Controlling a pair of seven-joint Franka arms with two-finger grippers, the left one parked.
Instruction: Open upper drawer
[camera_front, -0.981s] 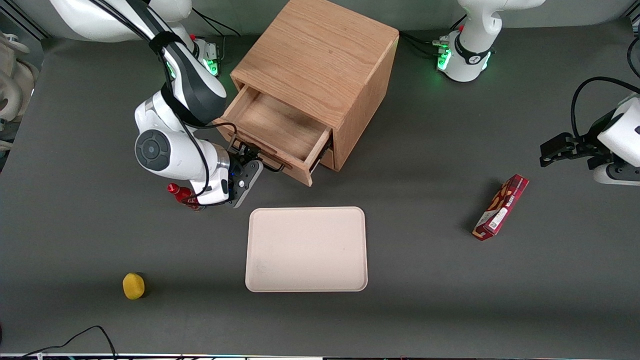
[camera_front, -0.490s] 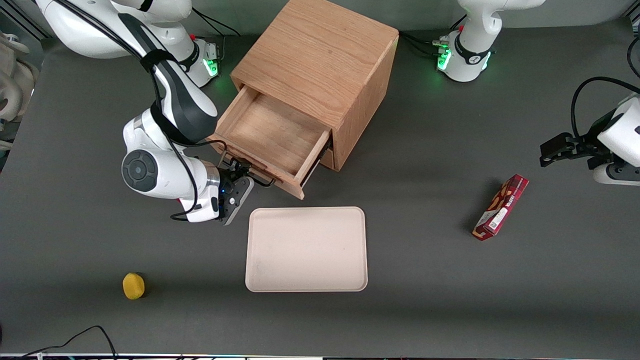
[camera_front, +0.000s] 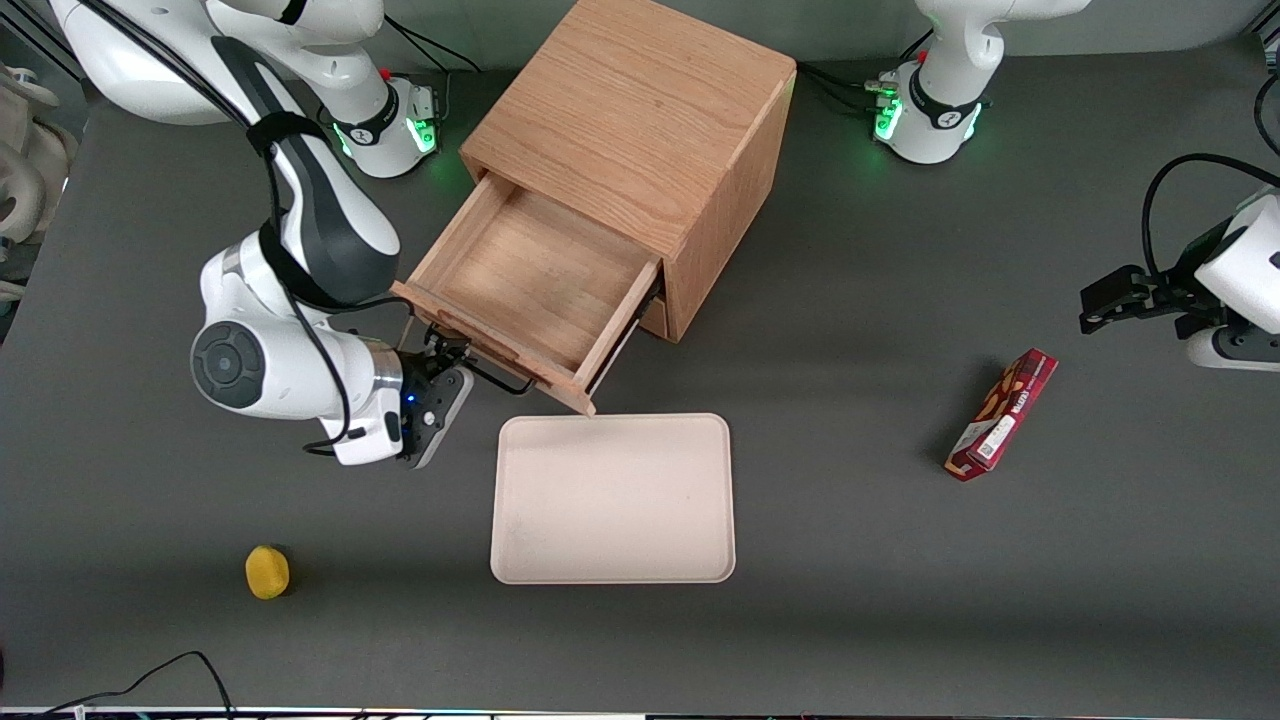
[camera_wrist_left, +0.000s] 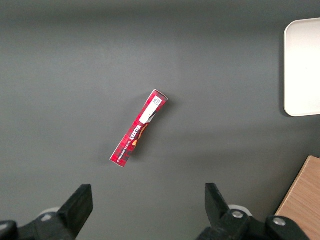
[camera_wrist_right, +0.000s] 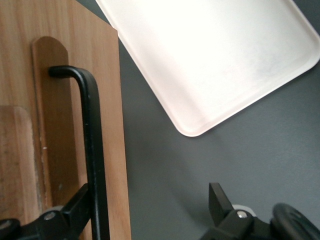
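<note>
- Front view: the upper drawer (camera_front: 520, 290) juts well out of the cabinet (camera_front: 640, 110); the tool (camera_front: 440, 362) is at its black handle (camera_front: 490, 368).
- Right wrist view: fingers (camera_wrist_right: 75, 210) spread apart, handle (camera_wrist_right: 92, 150) between, unclamped; pull straight along the slides, stopping short of the tray (camera_wrist_right: 215, 55).

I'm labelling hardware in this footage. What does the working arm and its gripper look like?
The right arm is glossy white with dark grey joint sections, a round grey cap and a black cable along it. Its gripper, at the upper drawer handle, is black with a small blue light.
</note>
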